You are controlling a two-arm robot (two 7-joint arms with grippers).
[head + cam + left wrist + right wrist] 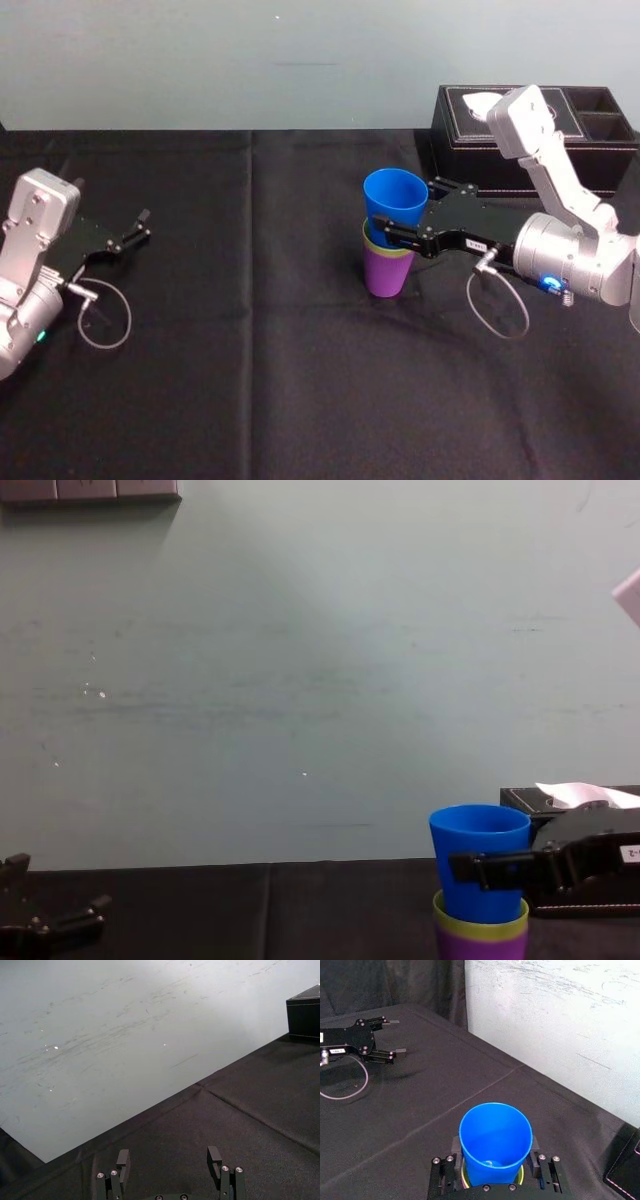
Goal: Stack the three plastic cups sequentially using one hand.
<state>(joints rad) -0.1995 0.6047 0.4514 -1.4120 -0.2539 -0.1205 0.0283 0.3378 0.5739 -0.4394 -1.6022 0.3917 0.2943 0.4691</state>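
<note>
The three plastic cups stand nested in the middle of the black cloth. The purple cup (387, 272) is at the bottom, with the yellow-green cup (384, 246) inside it. Only that cup's rim shows. The blue cup (395, 205) sits on top, leaning slightly, with most of its height out. My right gripper (405, 210) reaches in from the right and is opening around the blue cup's lower half, one finger on each side. From the wrist, the blue cup (495, 1140) rises between the fingers (536, 1160). My left gripper (140, 226) rests open at the far left.
A black tissue box (540, 130) with a white tissue stands at the back right, behind my right arm. Black cloth (250, 380) covers the table, and a pale wall runs along the back. Cable loops hang from both wrists.
</note>
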